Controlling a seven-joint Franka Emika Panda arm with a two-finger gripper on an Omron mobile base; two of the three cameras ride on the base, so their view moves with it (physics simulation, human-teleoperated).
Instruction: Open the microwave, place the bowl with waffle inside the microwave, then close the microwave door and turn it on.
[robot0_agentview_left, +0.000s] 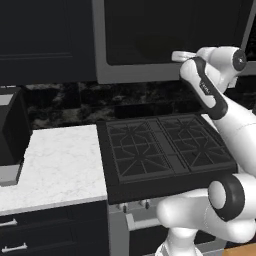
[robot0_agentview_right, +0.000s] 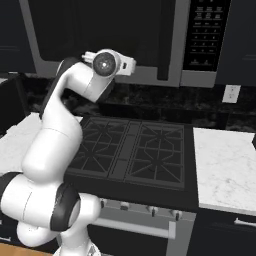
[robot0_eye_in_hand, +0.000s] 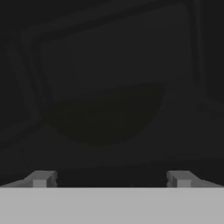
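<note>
The microwave (robot0_agentview_right: 107, 70) hangs above the stove, a wide box with a grey frame. Its microwave door (robot0_agentview_left: 170, 30) is shut, a dark glass panel with a dark vertical bar handle (robot0_agentview_right: 164, 42) beside the button panel (robot0_agentview_right: 205, 35). My arm is raised with the hand close in front of the door glass. In the hand view my gripper (robot0_eye_in_hand: 109, 178) is open, its fingertips (robot0_eye_in_hand: 41, 178) far apart with nothing between them. It faces the dark microwave door (robot0_eye_in_hand: 109, 65), and a round turntable shape (robot0_eye_in_hand: 105, 116) shows faintly behind the glass. The bowl is out of view.
A black gas cooktop (robot0_agentview_left: 165, 147) lies right below the microwave. White marble counter (robot0_agentview_left: 60, 165) runs to its left and more counter (robot0_agentview_right: 225, 165) to its right. A black boxy appliance (robot0_agentview_left: 10, 135) stands at the far left. Dark cabinets (robot0_agentview_left: 45, 40) flank the microwave.
</note>
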